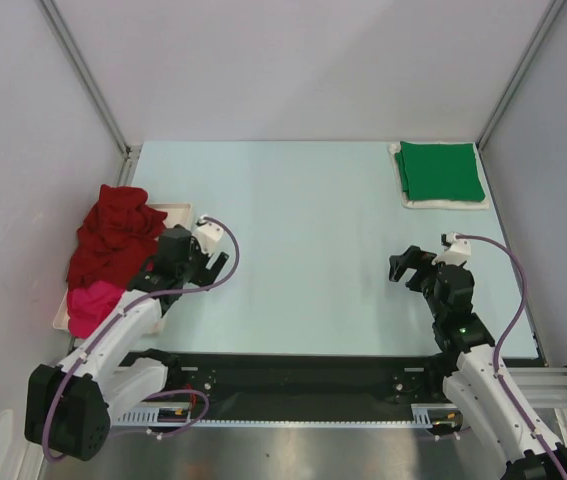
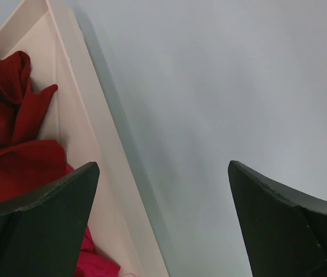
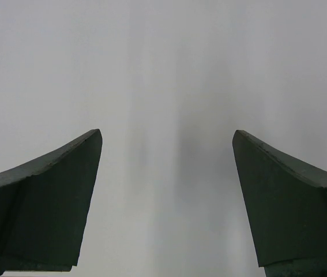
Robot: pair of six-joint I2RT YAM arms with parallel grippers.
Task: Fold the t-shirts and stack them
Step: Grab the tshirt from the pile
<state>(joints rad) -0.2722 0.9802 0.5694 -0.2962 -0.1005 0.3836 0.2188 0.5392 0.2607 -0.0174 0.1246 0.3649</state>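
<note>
1. The left tool (image 1: 166, 252) sits at lower left of the top view, just beside the right rim of the tray (image 1: 176, 209). In its wrist view the left tool (image 2: 163, 173) is spread wide with nothing between its fingers. One finger hangs over the tray side and the other over bare tabletop (image 1: 303, 220).
2. The right tool (image 1: 409, 264), at lower right, is also spread wide and empty. Its wrist view shows only plain surface beyond the right tool (image 3: 166, 141).
3. The pink t-shirt (image 1: 93, 300) lies crumpled at the tray's near end, with the dark red t-shirt (image 1: 113, 235) heaped just behind it and spilling over the rim.
4. The step in hand looks like fetching the next shirt. It would go best if the left tool crosses the rim and pinches one top fold of the dark red t-shirt (image 2: 19, 156). It can then lift the shirt clear and lay it mid-tabletop for the right tool to share.
5. Far upper right, the green t-shirt (image 1: 441, 172) lies folded flat and will serve as the base of the stack.
</note>
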